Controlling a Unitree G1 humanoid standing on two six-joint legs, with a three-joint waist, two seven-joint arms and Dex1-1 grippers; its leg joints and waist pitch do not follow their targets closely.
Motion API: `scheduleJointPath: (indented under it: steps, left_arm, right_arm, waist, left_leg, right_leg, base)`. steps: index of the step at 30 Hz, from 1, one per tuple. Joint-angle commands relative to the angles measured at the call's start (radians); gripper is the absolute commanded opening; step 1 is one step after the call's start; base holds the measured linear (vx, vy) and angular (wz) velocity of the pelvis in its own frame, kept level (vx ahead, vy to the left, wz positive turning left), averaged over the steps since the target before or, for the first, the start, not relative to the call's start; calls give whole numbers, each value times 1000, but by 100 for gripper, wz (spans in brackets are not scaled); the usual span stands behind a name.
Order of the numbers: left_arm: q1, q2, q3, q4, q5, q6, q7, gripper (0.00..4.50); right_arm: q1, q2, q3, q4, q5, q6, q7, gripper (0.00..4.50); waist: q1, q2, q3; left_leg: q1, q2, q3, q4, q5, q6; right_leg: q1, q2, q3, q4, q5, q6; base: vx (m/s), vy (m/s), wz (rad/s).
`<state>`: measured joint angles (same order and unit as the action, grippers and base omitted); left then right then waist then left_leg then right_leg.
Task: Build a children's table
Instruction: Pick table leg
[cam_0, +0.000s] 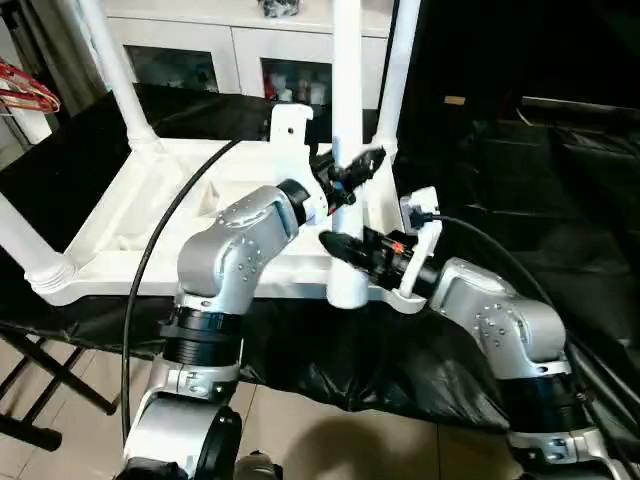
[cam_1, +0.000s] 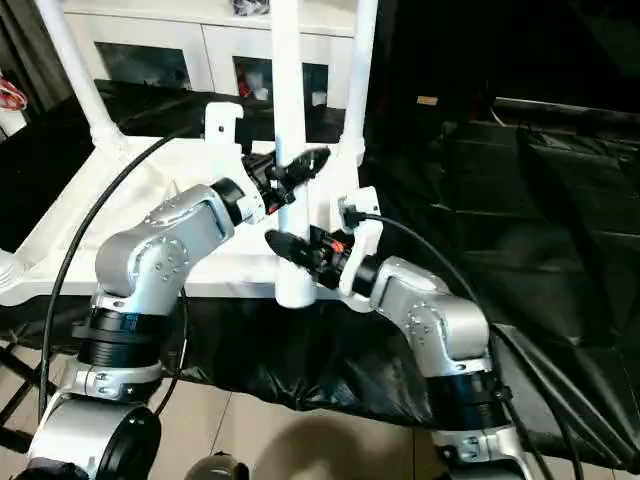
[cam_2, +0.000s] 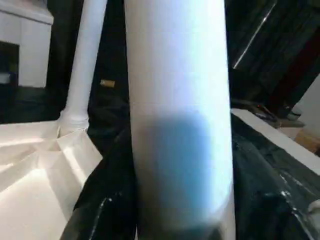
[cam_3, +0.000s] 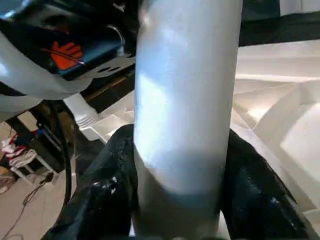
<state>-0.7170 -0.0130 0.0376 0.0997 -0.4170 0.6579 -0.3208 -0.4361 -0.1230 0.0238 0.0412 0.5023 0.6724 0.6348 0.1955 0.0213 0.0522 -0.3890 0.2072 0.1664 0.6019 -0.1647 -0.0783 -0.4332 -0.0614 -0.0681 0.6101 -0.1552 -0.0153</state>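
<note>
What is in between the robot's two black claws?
A white table leg. The left gripper clamps it higher up, the right gripper lower down, as the head views show. Each wrist view shows it between black fingers.

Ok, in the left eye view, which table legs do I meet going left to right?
Near-left leg → far-left leg → the leg both grippers hold, with the left gripper above the right gripper → far-right leg.
</note>
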Motion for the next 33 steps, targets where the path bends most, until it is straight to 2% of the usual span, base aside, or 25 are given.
scheduleJointPath:
  steps: [1, 2, 3, 4, 7, 8, 12, 14, 16, 17, 18, 21, 23, 27, 28, 30, 33]
  left_arm:
    - [7, 4, 8, -8, -1, -6, 10, 197]
    - [8, 4, 9, -10, -9, -5, 2, 196]
    - [8, 4, 8, -11, -13, -7, -4, 190]
    - [7, 5, 7, -11, -18, -10, -15, 190]
    - [1, 22, -5, -12, -44, -12, -100, 187]
    - [0, 29, -10, -17, -57, -11, -132, 186]
    - [1, 56, -18, -36, -121, 14, -244, 186]
    - [1, 61, -21, -38, -131, 18, -264, 186]
    - [-2, 90, -40, -37, -154, 34, -339, 186]
    - [-10, 99, -42, -31, -164, 41, -375, 186]
    - [-18, 102, -41, -25, -172, 43, -398, 186]
    - [-26, 102, -37, -21, -190, 51, -420, 186]
    - [-26, 106, -40, -30, -213, 68, -439, 186]
    - [-15, 111, -54, -45, -231, 88, -456, 186]
    - [-14, 110, -55, -46, -233, 90, -457, 186]
    - [-11, 106, -56, -49, -234, 92, -462, 186]
    - [-9, 105, -58, -52, -239, 95, -464, 186]
  right_arm:
    - [2, -1, -2, -57, 12, -12, 8, 186]
    - [3, -3, -6, -60, 18, -9, 11, 186]
    - [3, -5, -9, -62, 23, -7, 12, 242]
    - [0, -12, -16, -59, 29, -3, 18, 242]
    - [-17, -60, -41, -52, 71, 36, 80, 266]
    - [-21, -90, -35, -53, 88, 56, 126, 289]
    - [-27, -188, -6, -46, 120, 98, 277, 309]
    - [-27, -202, -2, -42, 122, 100, 301, 327]
    - [-30, -256, 18, -17, 113, 94, 373, 330]
    - [-31, -286, 31, -15, 123, 104, 420, 331]
    - [-32, -310, 42, -16, 135, 114, 459, 331]
    - [-41, -327, 57, -7, 133, 112, 490, 331]
    - [-59, -326, 60, 17, 125, 109, 505, 331]
    - [-85, -323, 66, 57, 129, 104, 534, 331]
    - [-87, -322, 66, 61, 132, 105, 539, 331]
    - [-89, -324, 75, 63, 138, 111, 559, 331]
    - [-93, -327, 89, 67, 137, 113, 581, 331]
  waist:
    - [-6, 2, -77]
    - [-6, 1, -78]
    - [-5, 1, -77]
    - [-7, 3, -78]
    - [-5, -2, -77]
    - [-4, -6, -77]
    - [-2, -3, -78]
    - [-3, -4, -78]
    - [-5, -7, -78]
    - [-6, -17, -78]
    - [-3, -13, -77]
    - [-3, -18, -77]
    - [-5, -17, -77]
    - [-3, -21, -79]
    - [-2, -18, -78]
    - [-1, -25, -78]
    - [1, -25, -78]
  left_leg:
    - [13, 11, -8, -67, -228, -19]
    - [13, 11, -7, -67, -227, -19]
    - [13, 11, -7, -67, -226, -19]
    - [13, 11, -7, -67, -226, -18]
    - [13, 9, -6, -66, -222, -7]
    - [13, 9, -5, -65, -213, -2]
    - [11, 10, -4, -61, -199, 5]
    - [9, 10, -3, -61, -194, 8]
    - [10, 9, -2, -59, -190, 12]
    - [11, 10, 0, -59, -186, 16]
    - [12, 11, -1, -59, -180, 21]
    - [10, 11, 0, -57, -177, 25]
    - [9, 10, 0, -56, -175, 26]
    - [11, 13, 1, -55, -162, 29]
    - [11, 14, 1, -54, -159, 30]
    - [10, 13, 2, -55, -156, 31]
    - [9, 13, 2, -54, -152, 34]
  right_leg:
    - [62, -65, 36, -86, -316, -64]
    - [62, -65, 36, -86, -314, -65]
    - [62, -65, 36, -86, -313, -66]
    - [62, -64, 36, -86, -310, -67]
    - [66, -64, 36, -88, -319, -59]
    - [67, -64, 36, -86, -322, -58]
    - [67, -64, 37, -84, -307, -70]
    - [68, -64, 37, -83, -297, -82]
    - [69, -64, 35, -83, -302, -91]
    - [69, -63, 35, -85, -304, -90]
    - [69, -64, 37, -81, -306, -95]
    - [69, -66, 36, -82, -327, -95]
    - [68, -67, 34, -82, -339, -103]
    - [66, -65, 36, -77, -314, -116]
    - [66, -65, 36, -77, -306, -119]
    - [68, -66, 36, -76, -305, -117]
    - [68, -67, 36, -76, -305, -115]
  base:
    - [0, 0, 0]
    - [0, 0, 0]
    - [0, 0, 0]
    - [0, 0, 0]
    - [0, 0, 0]
    - [0, 0, 0]
    - [0, 0, 0]
    - [0, 0, 0]
    - [0, 0, 0]
    - [0, 0, 0]
    - [0, 0, 0]
    - [0, 0, 0]
    - [0, 0, 0]
    - [0, 0, 0]
    - [0, 0, 0]
    - [0, 0, 0]
    - [0, 0, 0]
